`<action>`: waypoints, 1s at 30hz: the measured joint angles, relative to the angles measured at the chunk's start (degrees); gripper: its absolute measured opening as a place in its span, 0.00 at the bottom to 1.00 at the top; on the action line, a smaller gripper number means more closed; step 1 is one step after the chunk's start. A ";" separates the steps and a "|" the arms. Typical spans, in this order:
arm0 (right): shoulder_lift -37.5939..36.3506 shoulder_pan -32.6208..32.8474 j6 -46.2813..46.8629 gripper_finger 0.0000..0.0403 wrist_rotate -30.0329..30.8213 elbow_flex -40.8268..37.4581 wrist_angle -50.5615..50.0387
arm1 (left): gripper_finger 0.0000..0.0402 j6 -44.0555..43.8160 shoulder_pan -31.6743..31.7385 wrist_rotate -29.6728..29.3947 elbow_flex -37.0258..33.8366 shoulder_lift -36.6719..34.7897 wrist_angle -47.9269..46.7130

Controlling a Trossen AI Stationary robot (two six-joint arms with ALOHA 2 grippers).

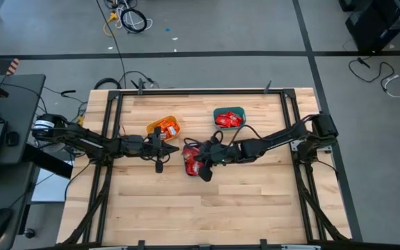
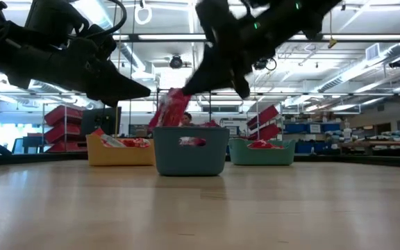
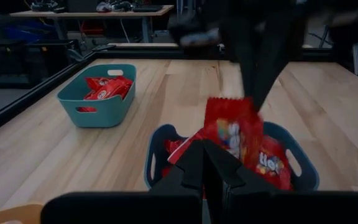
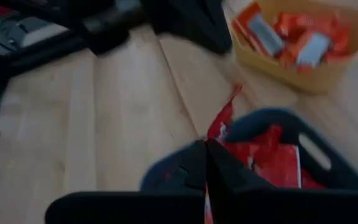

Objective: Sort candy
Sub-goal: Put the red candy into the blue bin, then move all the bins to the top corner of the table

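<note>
One red packet (image 3: 232, 130) hung clenched in the right hand (image 3: 253, 102) above the dark bin (image 3: 297, 163); lifting it straight up should avoid snagging. The left hand (image 1: 160, 149) waited beside, clenched empty.

A pale wooden bench (image 1: 207, 201) of lengthwise planks, edged by a black frame, carries three small bins set directly on its top. A yellow bin (image 1: 162, 128) sits toward the far left — orange-and-white packets (image 4: 303, 37) fill it. A teal bin (image 1: 228, 117) stands near the far edge, holding red candy (image 3: 107, 88). A darker blue-grey bin (image 2: 190, 151) rests near the middle, between the other two, with wider red packets (image 3: 272, 163) inside.
</note>
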 joint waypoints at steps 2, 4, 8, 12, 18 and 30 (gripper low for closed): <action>0.45 -0.25 0.87 0.00 -0.17 -1.95 1.64 | 0.01 -0.02 0.00 0.00 -0.01 -0.01 0.00; 0.68 -0.49 1.09 0.00 0.36 -2.87 3.55 | 0.01 -0.04 0.00 0.00 -0.01 -0.01 0.00; 0.57 -1.04 1.05 0.00 3.74 -4.70 3.20 | 0.01 -0.05 0.00 -0.01 0.00 -0.02 0.15; 0.63 -1.62 0.76 0.01 3.78 -6.10 2.96 | 0.01 -0.07 0.02 -0.30 0.00 -0.02 0.11; 0.63 -1.55 -0.42 0.14 3.65 -6.23 0.70 | 0.01 -0.15 0.02 -0.66 0.00 0.00 0.10; -1.20 -1.36 -10.42 0.63 -0.08 0.46 -10.65 | 0.01 2.55 -0.54 3.04 4.77 -0.02 -7.93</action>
